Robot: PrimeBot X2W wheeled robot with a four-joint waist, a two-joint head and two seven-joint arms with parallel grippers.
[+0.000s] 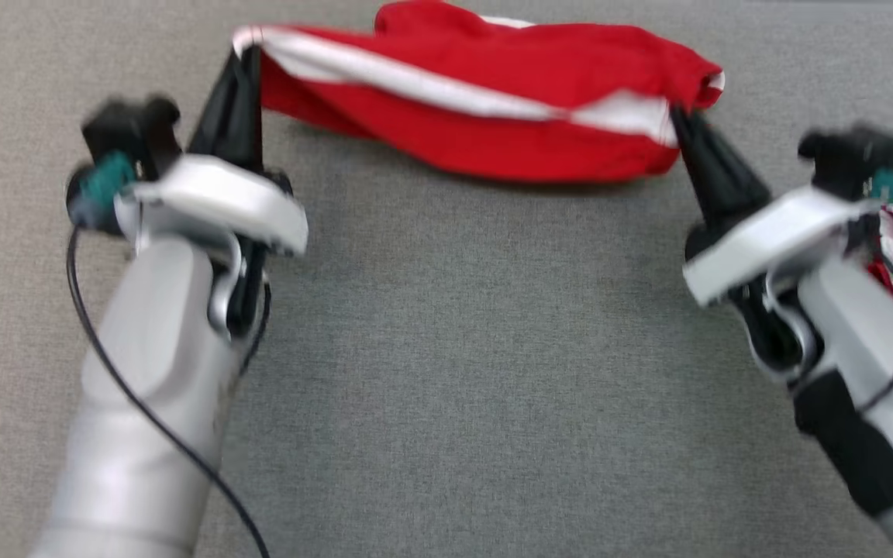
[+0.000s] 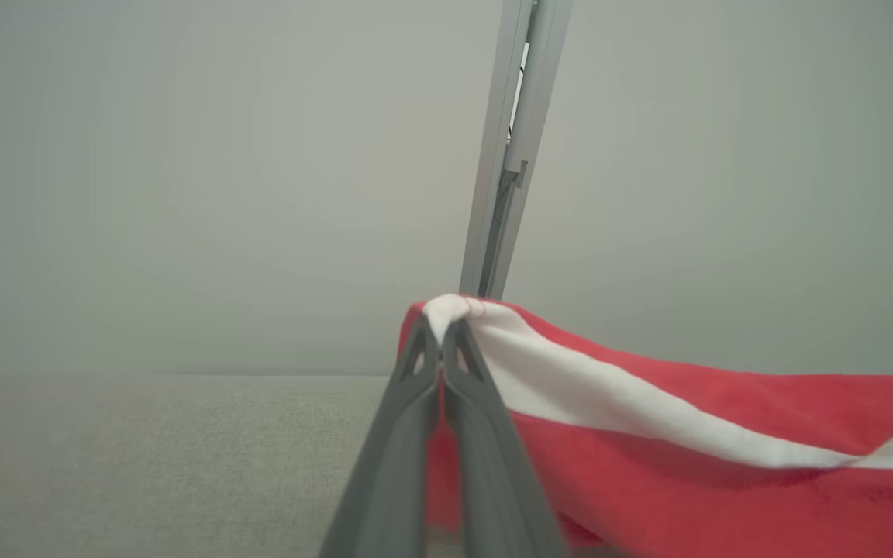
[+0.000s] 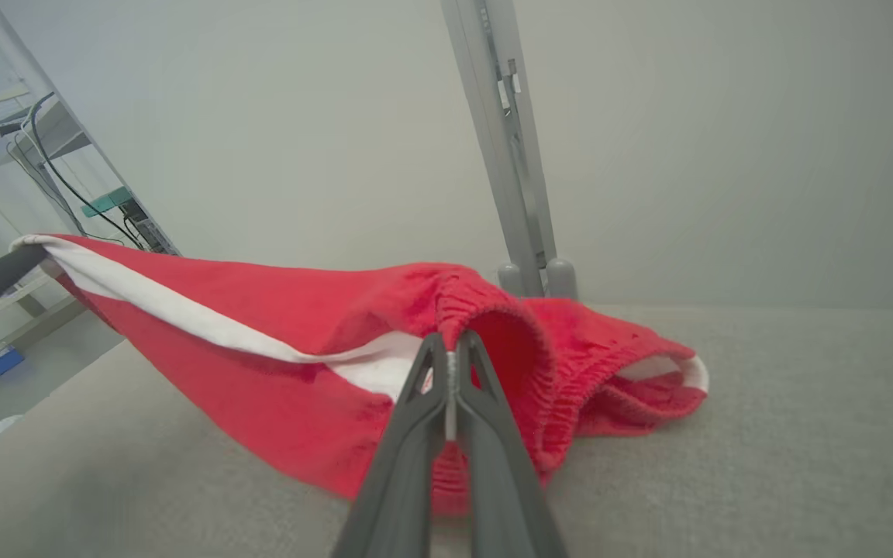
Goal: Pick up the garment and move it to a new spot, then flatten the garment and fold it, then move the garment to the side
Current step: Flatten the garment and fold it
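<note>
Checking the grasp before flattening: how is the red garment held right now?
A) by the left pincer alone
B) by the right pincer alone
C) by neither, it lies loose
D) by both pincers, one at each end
D: the left pincer is shut on the white-striped corner of the garment, the right pincer on its gathered elastic edge, with the cloth slung between them.

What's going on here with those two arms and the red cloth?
The robot holds a red garment with a white stripe stretched between its two grippers. The left gripper is shut on one end, at the stripe; the right gripper is shut on the other end, at the elastic band. The garment is raised over the grey table, with its far part resting on it. It is not yet flattened or folded.
</note>
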